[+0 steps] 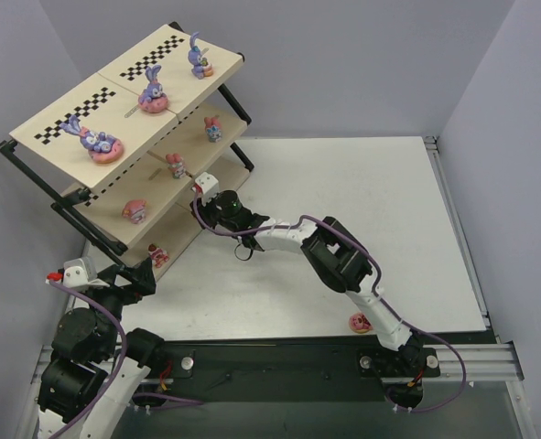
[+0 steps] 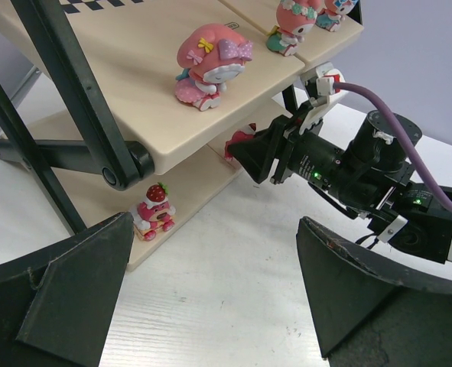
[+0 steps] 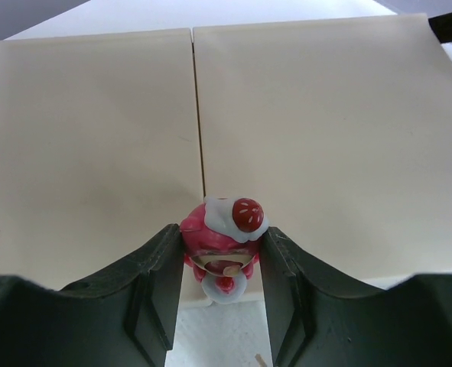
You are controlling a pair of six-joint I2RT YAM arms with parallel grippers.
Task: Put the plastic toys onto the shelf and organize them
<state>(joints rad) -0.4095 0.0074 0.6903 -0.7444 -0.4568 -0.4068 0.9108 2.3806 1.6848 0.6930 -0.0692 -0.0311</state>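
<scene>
Right pincer (image 3: 222, 252) grips strawberry-topped toy (image 3: 227, 220) at shelf (image 3: 325, 138) edge; left pincer (image 2: 214, 225) gapes empty.

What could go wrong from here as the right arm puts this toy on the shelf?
1. The right gripper holds the strawberry-topped toy at the very front edge of the bottom board, beside the seam. If it is released there, it may tip off.
2. The open left gripper hangs close to another small toy near that board's edge and might knock it down.
</scene>
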